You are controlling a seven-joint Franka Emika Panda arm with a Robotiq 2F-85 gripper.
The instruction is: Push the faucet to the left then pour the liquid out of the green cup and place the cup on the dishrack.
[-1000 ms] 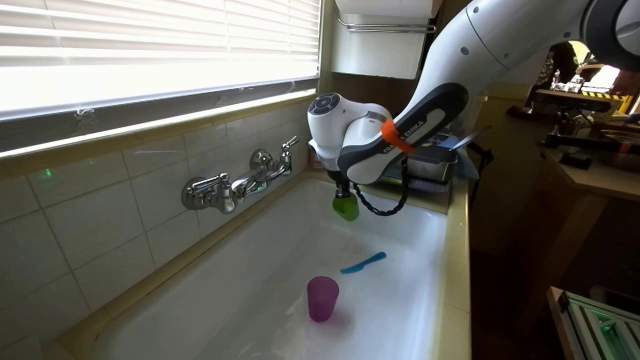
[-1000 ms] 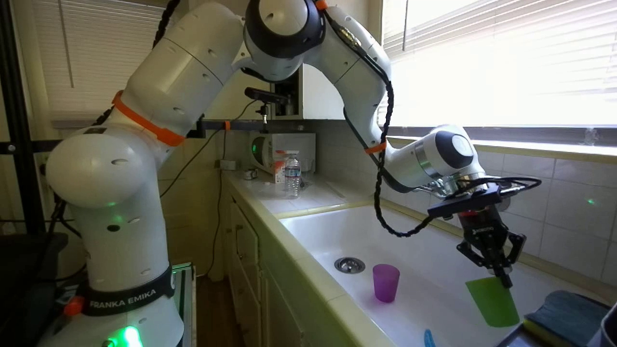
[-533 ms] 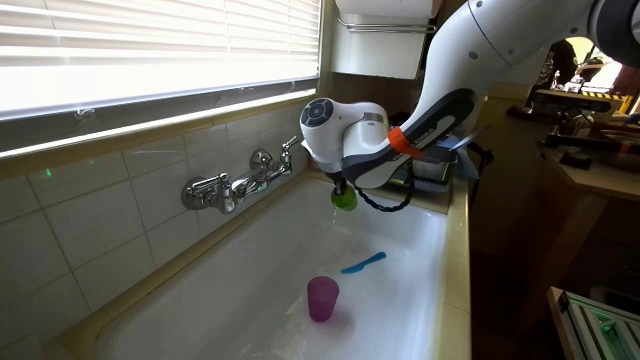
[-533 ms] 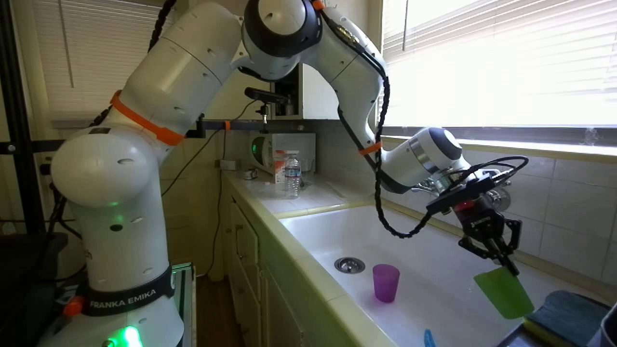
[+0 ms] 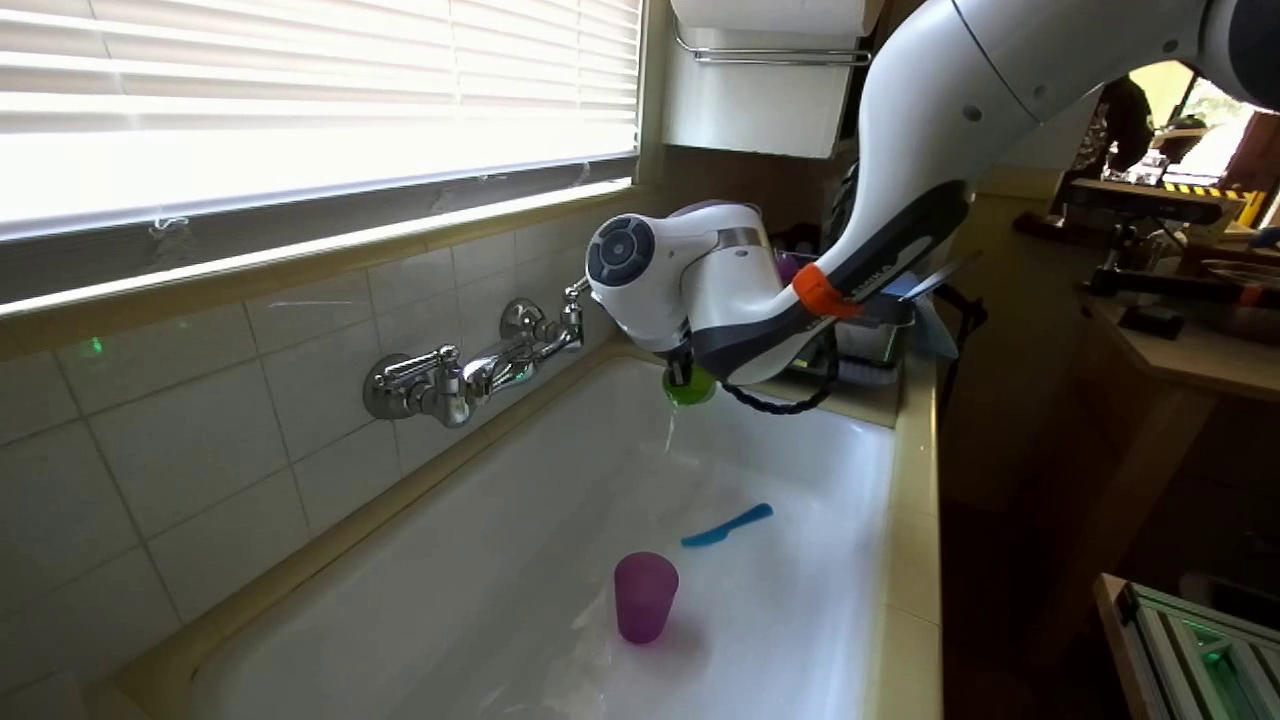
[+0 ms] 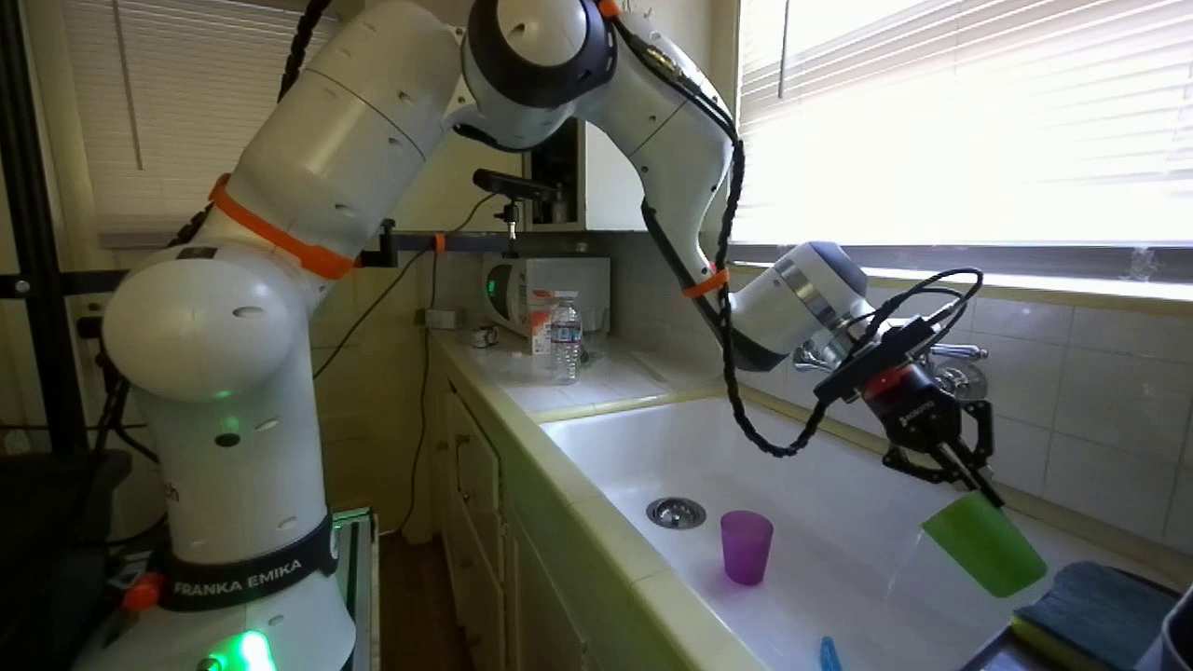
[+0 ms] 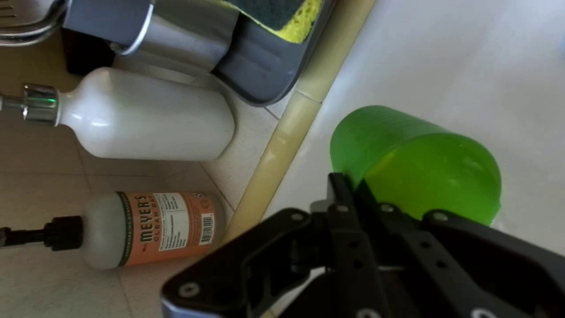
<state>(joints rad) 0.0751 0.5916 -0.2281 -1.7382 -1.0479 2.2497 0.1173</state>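
Chrome faucet [image 5: 488,375] first: it stands out plainly against the tiled wall [image 5: 200,400], but whether it has been pushed left earlier cannot be told. Pouring looks to be the step in hand, for a thin stream of liquid [image 5: 670,430] falls from the green cup [image 6: 985,545] toward the white sink [image 5: 500,560]. Left to do, by the task's wording, are the rest of the pour and then placing the cup on the dishrack [image 5: 885,312], which seems to stand just beyond the sink's end edge, partly behind the arm [image 5: 930,120]. The Robotiq gripper [image 7: 352,182] pinches the cup's wall at the rim; the cup hangs just beyond it, tilted well over, with its mouth turned toward the drain [image 6: 677,513], inside the sink's edges and near that same end.
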